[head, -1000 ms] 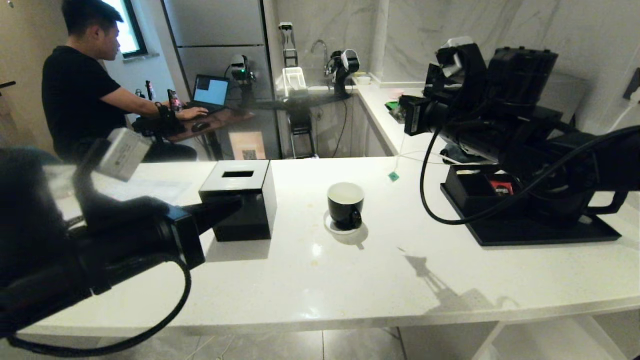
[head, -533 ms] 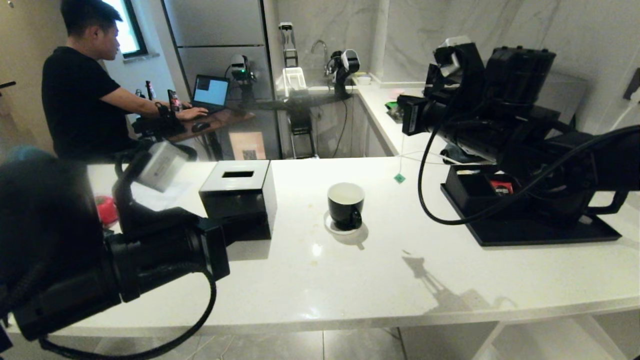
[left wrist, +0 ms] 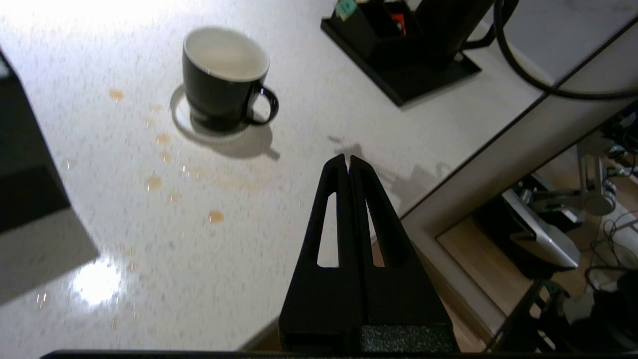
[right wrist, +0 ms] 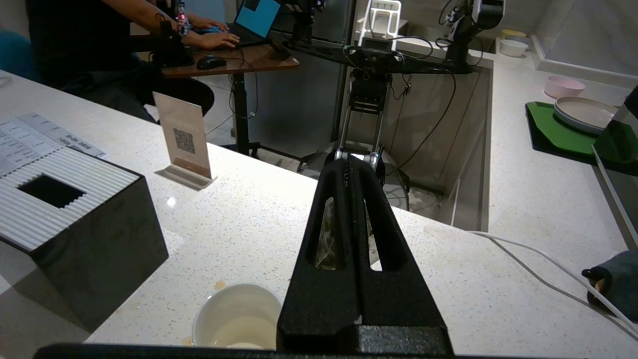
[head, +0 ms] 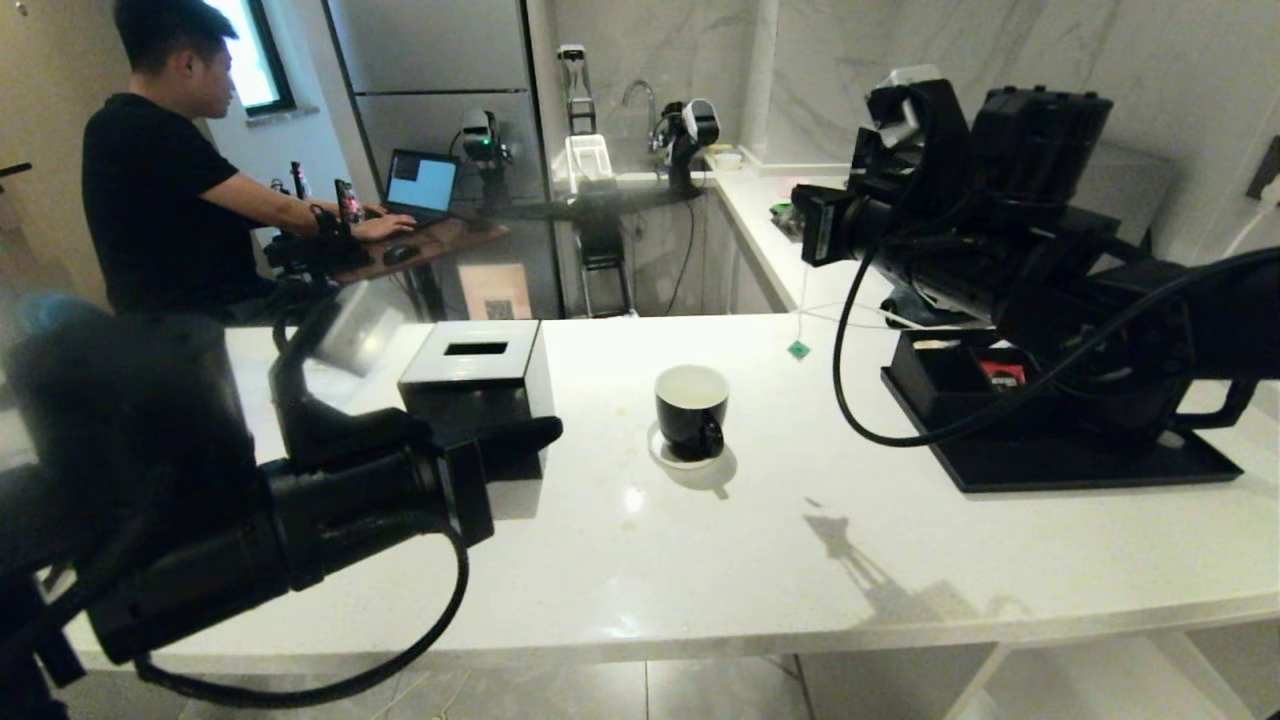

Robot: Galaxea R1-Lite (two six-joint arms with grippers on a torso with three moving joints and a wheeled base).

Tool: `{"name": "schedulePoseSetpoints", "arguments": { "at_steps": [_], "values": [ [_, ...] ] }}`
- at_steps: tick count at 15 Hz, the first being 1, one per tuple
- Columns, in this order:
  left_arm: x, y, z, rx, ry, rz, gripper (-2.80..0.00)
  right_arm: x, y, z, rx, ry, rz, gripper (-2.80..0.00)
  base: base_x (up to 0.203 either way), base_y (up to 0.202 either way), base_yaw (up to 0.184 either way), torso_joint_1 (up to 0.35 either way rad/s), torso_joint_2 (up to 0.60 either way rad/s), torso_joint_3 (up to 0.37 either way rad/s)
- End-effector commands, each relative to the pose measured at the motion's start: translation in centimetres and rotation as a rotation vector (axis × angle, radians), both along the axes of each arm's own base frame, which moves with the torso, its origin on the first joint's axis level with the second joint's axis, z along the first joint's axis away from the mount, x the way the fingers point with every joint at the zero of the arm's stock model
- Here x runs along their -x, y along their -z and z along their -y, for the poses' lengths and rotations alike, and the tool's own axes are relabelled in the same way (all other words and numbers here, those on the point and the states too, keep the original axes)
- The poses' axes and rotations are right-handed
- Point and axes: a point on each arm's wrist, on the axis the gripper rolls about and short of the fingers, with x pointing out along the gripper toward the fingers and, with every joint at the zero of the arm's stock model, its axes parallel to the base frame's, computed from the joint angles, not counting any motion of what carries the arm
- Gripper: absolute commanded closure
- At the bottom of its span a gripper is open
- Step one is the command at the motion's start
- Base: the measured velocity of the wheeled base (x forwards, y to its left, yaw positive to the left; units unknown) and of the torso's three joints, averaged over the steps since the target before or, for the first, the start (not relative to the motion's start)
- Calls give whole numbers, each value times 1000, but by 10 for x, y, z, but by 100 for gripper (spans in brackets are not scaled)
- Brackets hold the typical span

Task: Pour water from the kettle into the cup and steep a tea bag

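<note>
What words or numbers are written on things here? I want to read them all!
None can be read as words.
Sign card on the counter: a square code pattern, with a line above too blurred to read.
Printed sheet behind the tissue box: lines too small to read.
Red packet in the tray: white marks, too small to read.
Laptop: blue screen, nothing readable.

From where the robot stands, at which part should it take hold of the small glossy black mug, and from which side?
Grip the small glossy black mug by its ear handle, coming from the robot's own side. The mug stands upright and the handle faces the robot. Alternatively, pinch the open rim from above.
</note>
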Motion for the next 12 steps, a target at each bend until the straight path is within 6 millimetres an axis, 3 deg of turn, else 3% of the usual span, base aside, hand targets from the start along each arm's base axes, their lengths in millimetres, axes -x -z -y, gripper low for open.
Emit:
{"name": "schedulePoseSetpoints", "arguments": {
  "at_steps": [1,12],
  "values": [
    [-12,10,8,0,6,-3,0,1,-1,-2,-2,-6,5,0,0,0,0,0,0,0],
    [-46,32,33,29,20,45,0,3,-16,-17,-6,-43,18,0,0,0,0,0,0,0]
  ]
}}
